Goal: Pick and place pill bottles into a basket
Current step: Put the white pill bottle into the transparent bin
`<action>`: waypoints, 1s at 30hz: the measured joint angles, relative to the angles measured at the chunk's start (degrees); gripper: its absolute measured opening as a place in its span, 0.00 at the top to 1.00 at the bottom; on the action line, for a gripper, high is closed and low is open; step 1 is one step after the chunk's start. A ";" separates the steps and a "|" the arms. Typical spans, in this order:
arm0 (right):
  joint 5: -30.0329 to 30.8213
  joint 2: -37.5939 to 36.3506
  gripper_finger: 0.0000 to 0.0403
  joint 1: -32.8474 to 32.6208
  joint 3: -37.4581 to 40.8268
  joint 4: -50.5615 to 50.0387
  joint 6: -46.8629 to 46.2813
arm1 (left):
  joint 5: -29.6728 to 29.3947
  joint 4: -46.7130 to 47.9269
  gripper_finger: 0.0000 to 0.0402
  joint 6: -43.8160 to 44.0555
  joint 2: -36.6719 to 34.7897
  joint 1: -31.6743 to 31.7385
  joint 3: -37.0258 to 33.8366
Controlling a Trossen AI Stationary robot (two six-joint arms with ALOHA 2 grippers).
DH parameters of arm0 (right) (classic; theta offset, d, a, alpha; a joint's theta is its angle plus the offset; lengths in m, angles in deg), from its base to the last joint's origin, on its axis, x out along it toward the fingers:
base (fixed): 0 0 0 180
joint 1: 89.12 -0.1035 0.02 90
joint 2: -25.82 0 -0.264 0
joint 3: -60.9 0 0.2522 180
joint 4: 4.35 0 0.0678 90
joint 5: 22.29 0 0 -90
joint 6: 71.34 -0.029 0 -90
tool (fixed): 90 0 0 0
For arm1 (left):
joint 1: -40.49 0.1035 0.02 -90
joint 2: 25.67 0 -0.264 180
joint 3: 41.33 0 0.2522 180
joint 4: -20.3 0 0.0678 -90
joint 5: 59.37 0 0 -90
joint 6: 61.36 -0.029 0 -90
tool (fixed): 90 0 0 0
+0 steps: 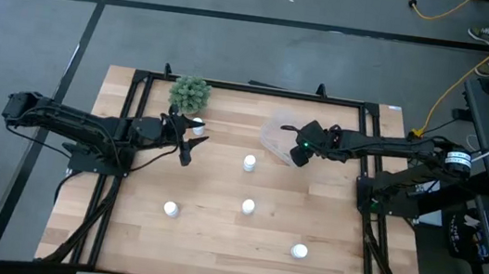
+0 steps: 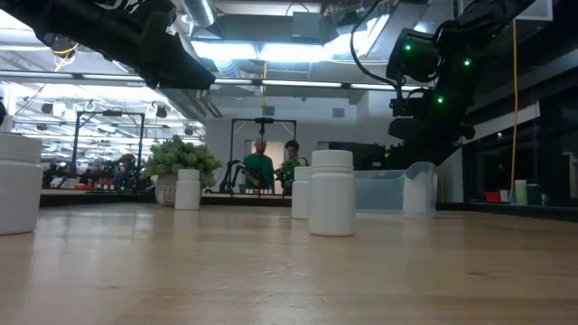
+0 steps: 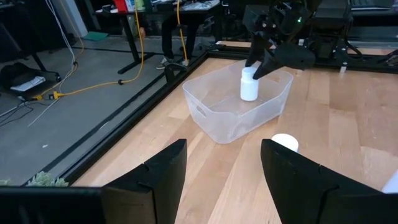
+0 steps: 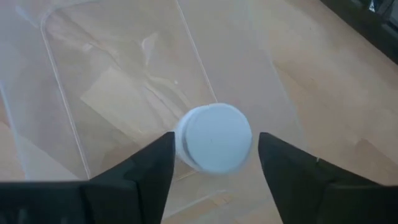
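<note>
The basket (image 1: 275,133) is a clear shallow tray at the table's back right. One pill bottle (image 3: 249,84) stands inside it, its white cap (image 4: 214,137) between the spread fingers of my right gripper (image 4: 216,142), which is open around it. The right gripper (image 1: 299,153) hangs over the basket's near edge. My left gripper (image 1: 186,152) hovers open and holds nothing, just in front of a bottle (image 1: 197,127) by the plant. Loose bottles stand mid-table (image 1: 249,163), nearer the front (image 1: 248,207), front left (image 1: 170,208) and front right (image 1: 299,250).
A green bushy plant (image 1: 190,93) stands at the back left, close to the left arm. A black frame (image 1: 251,87) runs along the table's edges. Two people show in the room far behind the table (image 2: 260,164).
</note>
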 joint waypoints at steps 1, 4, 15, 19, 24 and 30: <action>0.08 0.00 0.41 -0.02 0.00 0.00 0.02 | 0.00 0.00 0.50 0.00 0.00 0.02 0.00; 0.16 0.00 0.40 -0.02 0.00 0.00 0.65 | 0.00 0.00 0.50 0.00 0.00 0.00 0.00; 0.31 0.00 0.40 -0.01 -4.21 -3.17 3.33 | 0.01 0.00 0.50 0.00 0.00 0.01 0.00; 0.35 0.00 0.40 -0.02 -7.98 -6.93 3.42 | 0.00 0.00 0.50 0.00 -0.02 0.00 0.00; 0.42 -0.18 0.42 -1.45 -12.10 -7.43 9.70 | 1.20 0.00 0.50 -1.76 -0.01 0.02 0.00; 0.23 -0.44 0.60 -6.14 -18.81 -6.48 18.67 | 6.05 -0.12 0.50 -2.59 0.00 -0.01 0.00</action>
